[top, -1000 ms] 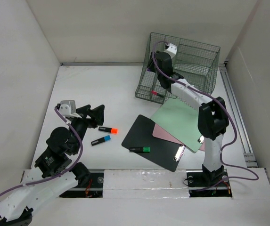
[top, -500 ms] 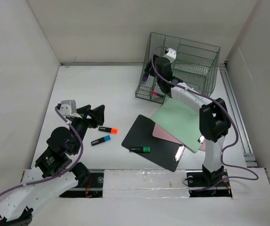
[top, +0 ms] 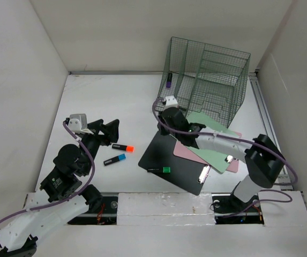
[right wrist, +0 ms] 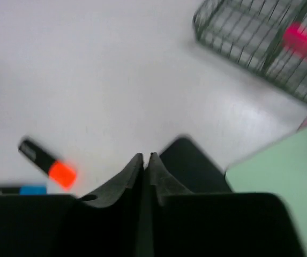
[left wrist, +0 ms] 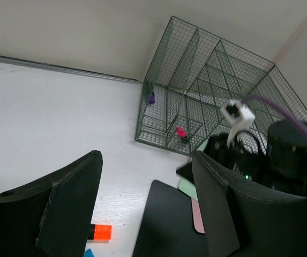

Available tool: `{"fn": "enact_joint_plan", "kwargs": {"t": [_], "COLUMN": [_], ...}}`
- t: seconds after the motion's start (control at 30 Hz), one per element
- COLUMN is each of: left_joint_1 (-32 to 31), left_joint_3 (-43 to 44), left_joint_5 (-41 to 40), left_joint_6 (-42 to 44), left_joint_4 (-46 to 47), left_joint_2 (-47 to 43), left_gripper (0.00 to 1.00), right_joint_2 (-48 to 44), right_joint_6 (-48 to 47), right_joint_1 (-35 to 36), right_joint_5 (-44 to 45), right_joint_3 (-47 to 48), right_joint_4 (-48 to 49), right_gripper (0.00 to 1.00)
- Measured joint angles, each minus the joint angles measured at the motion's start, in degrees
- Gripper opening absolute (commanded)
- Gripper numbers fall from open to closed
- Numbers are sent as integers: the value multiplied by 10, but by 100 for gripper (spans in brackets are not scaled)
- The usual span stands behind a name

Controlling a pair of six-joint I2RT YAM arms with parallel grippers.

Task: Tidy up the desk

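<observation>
You have the wire rack [top: 207,75] in the desk's [top: 115,101] far right corner, a marker [top: 169,81] inside its left end; three overlapping folders [top: 174,160] lie before it toward the near edge, a highlighter [top: 159,169] on the frontmost; left of them lie a second highlighter [top: 122,146] and, just nearer the near edge, a third highlighter [top: 114,159]

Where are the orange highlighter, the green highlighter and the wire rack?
orange highlighter [top: 123,146], top external view, middle of its body.
green highlighter [top: 160,170], top external view, middle of its body.
wire rack [top: 179,64], top external view, left mesh wall.

Five highlighters [top: 122,146], three folders [top: 174,160], one wire rack [top: 212,75]
</observation>
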Motion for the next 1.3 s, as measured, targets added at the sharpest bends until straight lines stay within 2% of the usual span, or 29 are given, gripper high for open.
{"fn": "enact_joint_plan", "kwargs": {"t": [0.03, 0.07, 0.17, 0.3, 0.33, 0.47, 0.57, 0.83, 0.97, 1.13, 1.23, 1.3], "left_joint_1": [0, 0, 0, 0, 0, 0, 0, 0, 0, 0, 0, 0], "left_joint_3": [0, -1, -1, -2, -2, -2, -2, -2, -2, -2, -2, -2], "left_joint_5": [0, 0, 0, 0, 0, 2, 2, 2, 2, 2, 2, 2], "left_joint_6": [0, 0, 1, 2, 2, 3, 3, 5, 5, 5, 6, 7], "left_joint_4": [0, 0, 0, 0, 0, 1, 1, 2, 4, 4, 5, 5], "left_joint_2": [0, 0, 2, 7, 10, 20, 25, 27, 27, 27, 27, 27], "left_gripper": [63, 63, 63, 63, 63, 63, 63, 63, 63, 63, 63, 63], "right_joint_2": [-10, -22, -67, -119, -137, -141, -110, -23, 5, 41, 54, 56], "right_joint_6": [-4, -10, -20, -25, -32, -50, -71, -119, -138, -149, -152, -153], "right_joint_1": [12, 23, 50, 89, 108, 136, 154, 164, 164, 164, 164, 164], "right_joint_5": [-10, -22, -70, -124, -144, -172, -191, -162, -160, -166, -170, -169], "right_joint_3": [-14, -31, -80, -104, -104, -103, -92, -52, -37, -35, -35, -34], "right_joint_4": [-24, -50, -142, -240, -264, -284, -300, -309, -305, -306, -306, -304], "right_gripper": [30, 49, 72, 80, 85, 86, 86, 83, 72, 68, 60, 48]}}
